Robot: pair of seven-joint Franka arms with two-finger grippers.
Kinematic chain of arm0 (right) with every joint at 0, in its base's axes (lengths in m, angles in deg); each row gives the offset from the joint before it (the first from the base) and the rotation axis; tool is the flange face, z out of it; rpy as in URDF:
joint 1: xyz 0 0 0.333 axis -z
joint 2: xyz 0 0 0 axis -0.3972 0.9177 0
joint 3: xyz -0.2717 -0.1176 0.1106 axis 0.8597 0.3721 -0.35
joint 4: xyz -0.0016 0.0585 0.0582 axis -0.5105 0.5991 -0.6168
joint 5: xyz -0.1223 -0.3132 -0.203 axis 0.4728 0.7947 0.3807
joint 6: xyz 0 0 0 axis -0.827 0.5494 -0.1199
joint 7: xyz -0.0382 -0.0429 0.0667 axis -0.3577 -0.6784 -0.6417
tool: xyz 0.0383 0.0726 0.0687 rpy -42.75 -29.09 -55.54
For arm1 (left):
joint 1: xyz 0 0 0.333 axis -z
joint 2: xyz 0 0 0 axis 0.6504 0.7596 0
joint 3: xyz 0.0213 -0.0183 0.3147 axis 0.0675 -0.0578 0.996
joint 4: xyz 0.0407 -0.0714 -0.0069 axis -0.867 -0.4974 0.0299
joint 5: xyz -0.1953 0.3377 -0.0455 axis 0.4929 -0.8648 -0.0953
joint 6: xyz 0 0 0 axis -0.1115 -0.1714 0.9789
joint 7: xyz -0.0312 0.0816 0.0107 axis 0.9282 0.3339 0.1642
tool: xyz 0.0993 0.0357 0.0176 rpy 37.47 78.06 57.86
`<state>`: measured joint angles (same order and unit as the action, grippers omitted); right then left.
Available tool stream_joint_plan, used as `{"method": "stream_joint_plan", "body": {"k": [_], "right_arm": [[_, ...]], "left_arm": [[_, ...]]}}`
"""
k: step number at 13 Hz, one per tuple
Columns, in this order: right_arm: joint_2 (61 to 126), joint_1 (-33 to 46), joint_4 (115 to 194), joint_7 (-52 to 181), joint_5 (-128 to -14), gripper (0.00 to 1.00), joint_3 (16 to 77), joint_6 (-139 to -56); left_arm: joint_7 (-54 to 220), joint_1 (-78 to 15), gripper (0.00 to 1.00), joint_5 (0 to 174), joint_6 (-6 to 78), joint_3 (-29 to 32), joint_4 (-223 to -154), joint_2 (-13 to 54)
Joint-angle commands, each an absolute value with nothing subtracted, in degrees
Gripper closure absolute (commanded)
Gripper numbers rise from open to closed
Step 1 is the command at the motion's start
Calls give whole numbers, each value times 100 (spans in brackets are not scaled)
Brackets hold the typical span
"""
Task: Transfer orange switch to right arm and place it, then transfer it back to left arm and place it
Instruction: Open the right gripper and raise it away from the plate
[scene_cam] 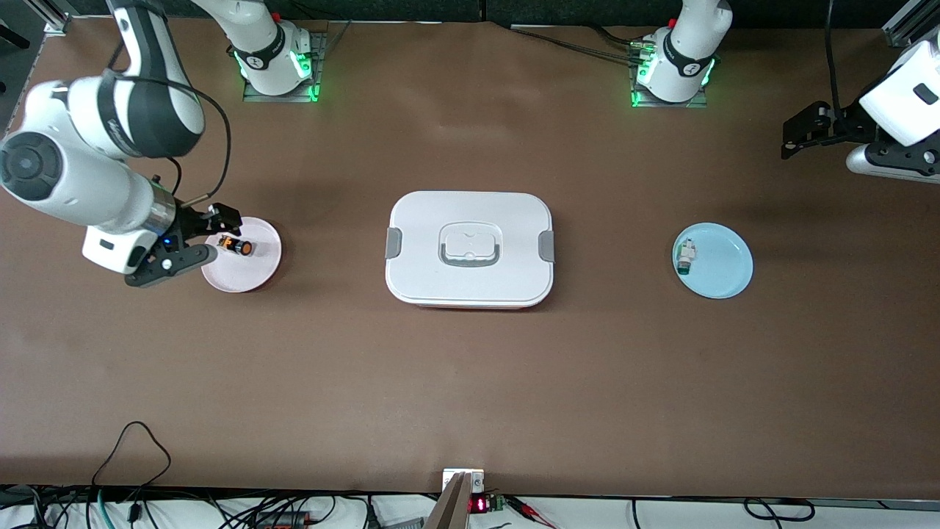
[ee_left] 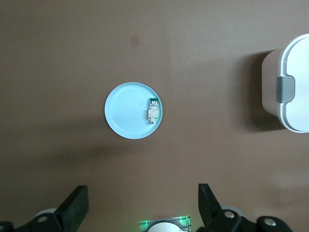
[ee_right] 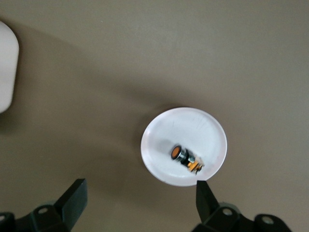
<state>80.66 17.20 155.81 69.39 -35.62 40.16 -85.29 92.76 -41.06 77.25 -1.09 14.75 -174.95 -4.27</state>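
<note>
The orange switch [scene_cam: 237, 246] lies on its side on a pale pink plate [scene_cam: 250, 275] toward the right arm's end of the table. My right gripper [scene_cam: 213, 236] hangs open over that plate's edge, holding nothing. In the right wrist view the switch [ee_right: 186, 157] lies on the plate [ee_right: 193, 128], off to one side of the gap of the right gripper [ee_right: 139, 194]. The white lidded box [scene_cam: 470, 283] stands mid-table. My left gripper [scene_cam: 797, 136] waits open and empty above the left arm's end of the table; it [ee_left: 141, 203] holds nothing in its own wrist view either.
A light blue plate [scene_cam: 723, 268] carrying a small white-and-green component [scene_cam: 686, 257] sits toward the left arm's end; both show in the left wrist view, plate [ee_left: 125, 116] and component [ee_left: 153, 108]. The box's end [ee_left: 294, 67] shows there too. Cables run along the table edge nearest the camera.
</note>
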Motion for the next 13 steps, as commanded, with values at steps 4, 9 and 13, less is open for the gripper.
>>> {"method": "stream_joint_plan", "body": {"k": [4, 9, 13], "right_arm": [[8050, 1769, 13833, 5473, -3703, 0, 4065, -6484], [7997, 1796, 13715, 5464, -3087, 0, 4803, -6769], [7988, 2033, 13777, 5613, -3474, 0, 4821, -6911]], "left_arm": [[9232, -4110, 0, 7614, -165, 1456, -17476, -483], [9118, -4110, 0, 7623, -165, 1447, -17476, -483], [9144, -4101, 0, 7623, -183, 1438, -17476, -483]]}}
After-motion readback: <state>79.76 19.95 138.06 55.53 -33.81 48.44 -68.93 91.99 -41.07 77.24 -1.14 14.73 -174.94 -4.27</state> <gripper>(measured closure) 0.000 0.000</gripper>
